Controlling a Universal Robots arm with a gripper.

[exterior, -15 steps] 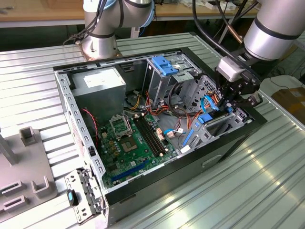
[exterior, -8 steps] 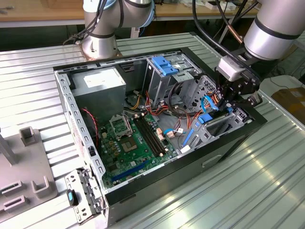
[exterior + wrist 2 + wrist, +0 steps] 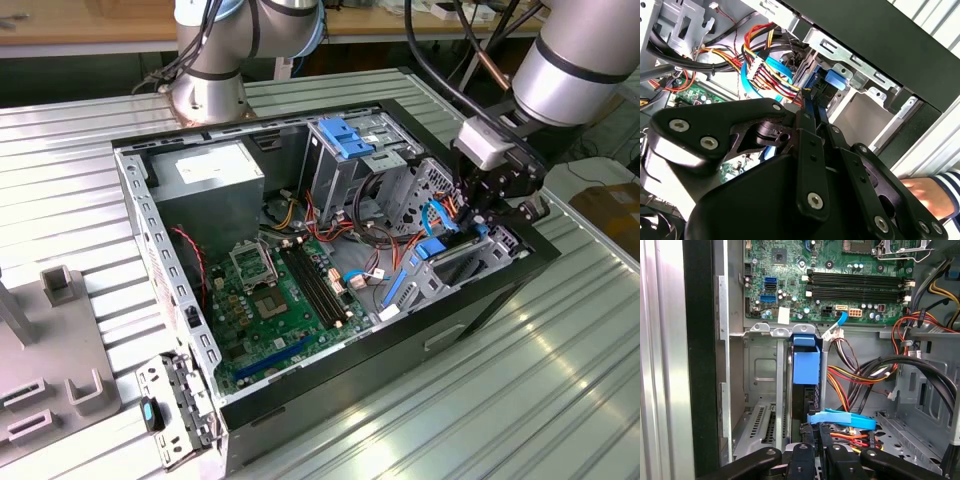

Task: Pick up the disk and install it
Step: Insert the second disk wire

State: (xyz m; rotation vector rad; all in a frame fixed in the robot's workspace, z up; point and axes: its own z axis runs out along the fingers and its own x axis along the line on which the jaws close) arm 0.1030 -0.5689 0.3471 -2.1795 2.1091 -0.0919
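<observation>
While pincer (image 3: 812, 452) grips — disk (image 3: 802, 405) on edge | tab (image 3: 805, 365) seemingly toward motherboard (image 3: 830, 270)

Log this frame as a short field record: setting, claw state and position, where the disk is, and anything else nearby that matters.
setting: open computer case lying on a ribbed metal table, green circuit board exposed
claw: claw lowered into the drive bay at the case's corner, on the exterior view's right, shut on the disk
disk: disk standing on edge between the bay's metal walls, blue tab uppermost in the first wrist view
cables: bundle of red, yellow and orange wires beside the bay
person: a hand with a striped sleeve outside the case in the second wrist view
</observation>
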